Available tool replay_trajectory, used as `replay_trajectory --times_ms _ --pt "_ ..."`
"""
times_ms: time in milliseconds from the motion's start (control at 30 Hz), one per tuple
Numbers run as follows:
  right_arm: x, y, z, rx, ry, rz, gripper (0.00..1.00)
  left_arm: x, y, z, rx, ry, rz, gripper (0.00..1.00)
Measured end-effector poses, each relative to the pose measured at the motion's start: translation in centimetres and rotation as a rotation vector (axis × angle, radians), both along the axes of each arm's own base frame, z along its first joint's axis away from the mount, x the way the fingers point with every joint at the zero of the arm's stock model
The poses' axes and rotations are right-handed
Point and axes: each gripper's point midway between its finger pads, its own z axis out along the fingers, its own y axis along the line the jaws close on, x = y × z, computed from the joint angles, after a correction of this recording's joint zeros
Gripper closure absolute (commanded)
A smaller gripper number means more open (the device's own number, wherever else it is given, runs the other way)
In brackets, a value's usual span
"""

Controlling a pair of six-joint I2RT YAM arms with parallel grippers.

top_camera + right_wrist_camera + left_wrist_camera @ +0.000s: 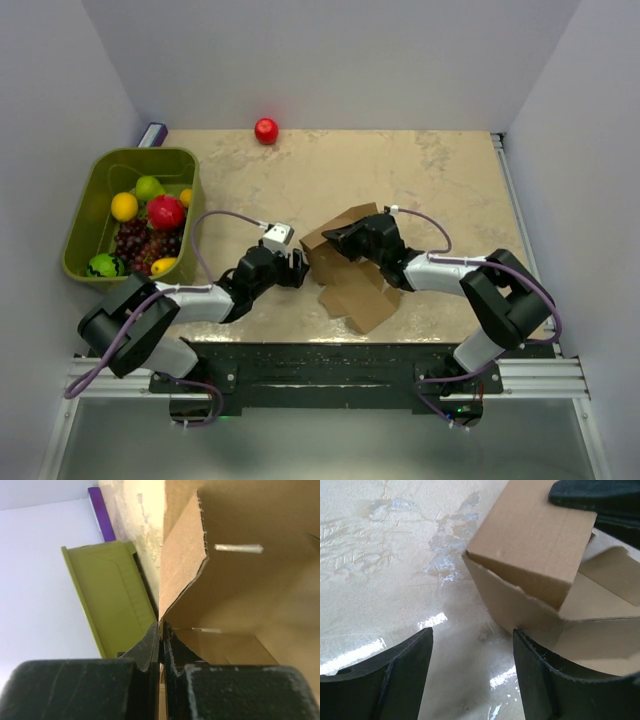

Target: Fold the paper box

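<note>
The brown paper box lies half folded at the table's middle, one wall raised and flat flaps spread toward the front. My right gripper is shut on the edge of a raised cardboard wall, the jaws pinched on the sheet. My left gripper is open and empty, its fingers low over the table just left of the box's corner, the right finger close to the box's lower flap.
A green plastic bin with fruit stands at the left, and shows in the right wrist view. A red ball lies at the back edge. A purple object sits behind the bin.
</note>
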Motion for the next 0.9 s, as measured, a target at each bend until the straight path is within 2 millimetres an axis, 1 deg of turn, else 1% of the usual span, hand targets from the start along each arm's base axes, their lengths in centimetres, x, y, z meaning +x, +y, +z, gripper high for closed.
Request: replay_trajectory --times_ms 100,167,467,567,667,800,900 --pt "-0.5 -0.4 -0.9 -0.008 0.010 0.001 1.00 -0.3 -0.2 -0.1 -0.005 -0.005 -0.003 0.31" --pt "-0.6 -0.4 -1.0 -0.004 0.006 0.001 1.00 -0.4 -0.5 -0.1 -0.009 -0.005 -0.006 0.31" --pt "-0.6 -0.4 -0.6 0.006 -0.030 0.008 1.00 -1.6 -0.8 -0.5 -0.020 -0.003 -0.018 0.31" --pt "-0.5 -0.3 -0.2 0.009 -0.046 0.011 1.00 -1.6 -0.7 0.4 -0.032 -0.021 -0.013 0.31" --pt "0.0 0.1 0.7 0.012 -0.072 0.016 1.00 -1.4 -0.6 1.8 -0.047 -0.055 -0.011 0.30" --pt "1.4 1.2 2.9 0.042 -0.133 0.023 1.00 -1.4 -0.3 3.1 -0.056 -0.083 -0.004 0.30" --pt "2.4 2.1 4.0 0.064 -0.177 0.029 1.00 -1.2 0.1 3.8 -0.063 -0.101 0.008 0.30"
